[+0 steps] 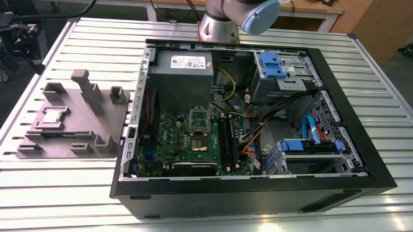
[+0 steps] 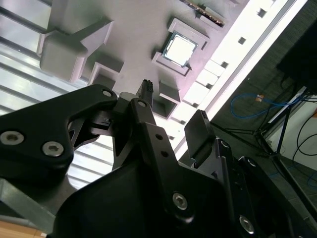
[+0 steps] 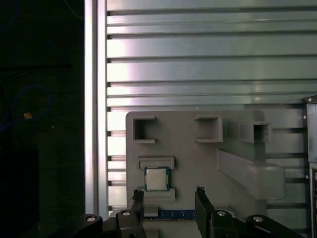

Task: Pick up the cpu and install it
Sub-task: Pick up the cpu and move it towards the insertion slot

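First wrist view showed the gripper (image 3: 168, 194), jaws apart and empty, hovering above the cpu (image 3: 157, 178) seated in the grey tray (image 3: 188, 148).

A slatted silver aluminium bench (image 1: 77, 193) catches bright streaks of light. Past its far edge stands a pale wooden desk (image 1: 310, 7), and dark grey floor (image 2: 252, 69) lies alongside.
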Motion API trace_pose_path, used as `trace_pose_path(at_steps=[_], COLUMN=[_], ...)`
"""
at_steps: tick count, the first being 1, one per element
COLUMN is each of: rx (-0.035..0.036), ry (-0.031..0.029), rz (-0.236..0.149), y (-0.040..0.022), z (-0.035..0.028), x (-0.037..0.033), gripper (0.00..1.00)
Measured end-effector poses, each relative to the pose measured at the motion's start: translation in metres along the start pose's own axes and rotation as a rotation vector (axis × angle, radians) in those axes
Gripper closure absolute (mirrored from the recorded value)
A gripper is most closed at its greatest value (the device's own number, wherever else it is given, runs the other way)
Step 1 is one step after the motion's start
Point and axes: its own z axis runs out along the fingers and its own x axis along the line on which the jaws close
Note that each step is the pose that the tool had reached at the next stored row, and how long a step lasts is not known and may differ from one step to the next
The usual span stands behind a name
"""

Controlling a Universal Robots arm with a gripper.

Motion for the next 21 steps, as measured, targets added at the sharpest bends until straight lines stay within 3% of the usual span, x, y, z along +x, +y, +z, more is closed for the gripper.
trace_pose_path(at_steps=[21], rx=[0.0001], ry=[0.0001], rz=[0.000], y=[-0.0004], z=[0.0094], x=[-0.0001], gripper=[0.47])
